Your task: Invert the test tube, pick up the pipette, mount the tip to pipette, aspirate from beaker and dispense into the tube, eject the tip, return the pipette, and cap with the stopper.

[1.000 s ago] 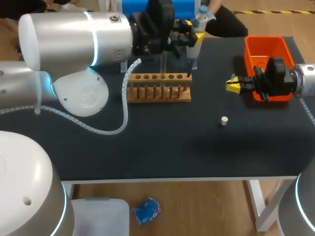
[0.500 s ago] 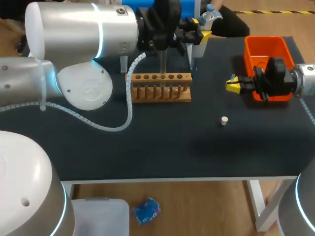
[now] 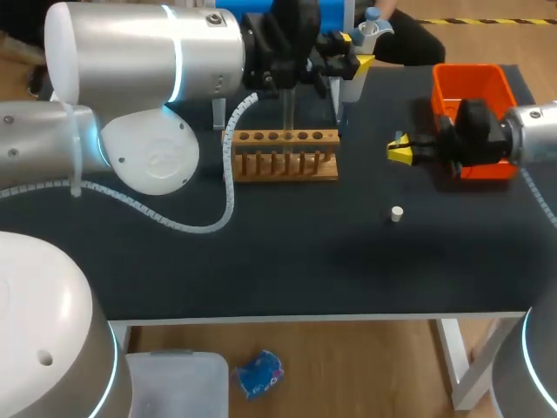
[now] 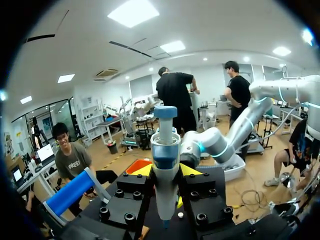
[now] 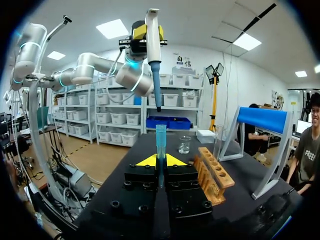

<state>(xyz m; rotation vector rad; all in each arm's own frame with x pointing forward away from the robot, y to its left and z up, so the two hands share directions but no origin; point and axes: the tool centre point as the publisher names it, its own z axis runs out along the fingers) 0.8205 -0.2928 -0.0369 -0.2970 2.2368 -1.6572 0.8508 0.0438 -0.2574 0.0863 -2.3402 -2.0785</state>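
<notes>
My left gripper (image 3: 345, 66) is shut on the white and blue pipette (image 3: 352, 54) and holds it upright above the back of the table, beyond the wooden rack (image 3: 283, 155). In the left wrist view the pipette (image 4: 165, 160) stands between the fingers of that gripper (image 4: 166, 172). A clear test tube (image 3: 287, 109) stands in the rack. My right gripper (image 3: 399, 153) is shut on a small blue pipette tip (image 5: 160, 142), just left of the orange bin (image 3: 500, 83). From the right wrist the pipette (image 5: 152, 50) hangs above and ahead of the tip. A glass beaker (image 5: 185, 145) stands beyond. The white stopper (image 3: 397, 213) lies on the mat.
The rack (image 5: 215, 172) sits beside and ahead of my right gripper. A stand with a blue bar (image 5: 262, 120) rises at the table's back. My left arm's cable (image 3: 222, 187) loops over the mat left of the rack.
My right gripper has moved left, away from the orange bin, with the blue tip in it. My left arm shifted slightly a second ago and has since kept still with the pipette.
</notes>
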